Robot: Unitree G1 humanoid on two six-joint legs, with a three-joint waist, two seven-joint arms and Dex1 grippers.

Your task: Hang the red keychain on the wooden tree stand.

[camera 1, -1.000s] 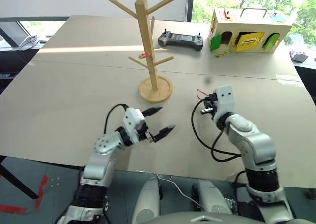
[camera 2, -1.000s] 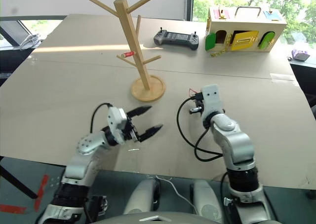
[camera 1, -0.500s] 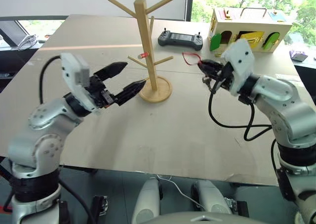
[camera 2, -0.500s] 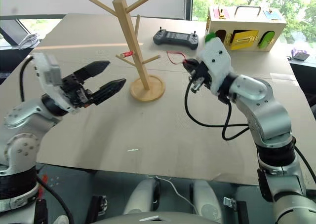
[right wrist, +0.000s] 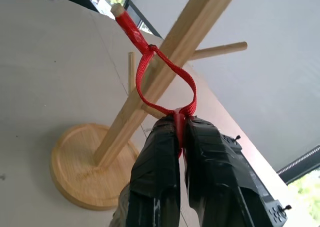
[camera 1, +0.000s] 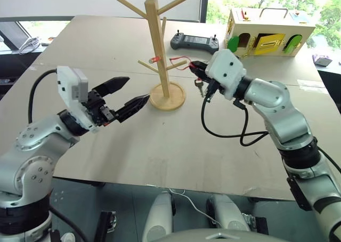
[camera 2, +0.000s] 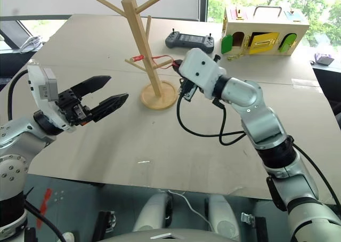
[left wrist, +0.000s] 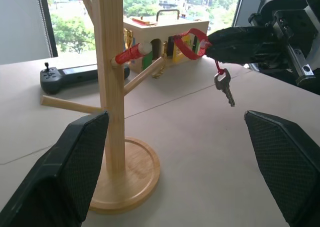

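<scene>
The wooden tree stand (camera 1: 159,45) stands upright on its round base at the middle of the table (camera 1: 80,50). One low branch carries a small red stub (camera 1: 155,59). My right gripper (camera 1: 193,66) is shut on the red keychain (camera 1: 183,61) and holds it level, just right of the post. The red cord loop (right wrist: 167,77) reaches toward the stand by the low right branch's tip; it is not around a branch. The key (left wrist: 224,86) dangles under the fingers (left wrist: 240,37). My left gripper (camera 1: 137,88) hovers open, left of the base, with nothing in it.
A black handheld controller (camera 1: 195,42) lies behind the stand. A pale wooden toy house with coloured doors (camera 1: 269,31) sits at the back right. Black cable (camera 1: 229,132) from my right wrist hangs over the table.
Both arms have risen from near the table. The right gripper carried the keychain up and left to the stand. The left gripper lifted and stayed open.
</scene>
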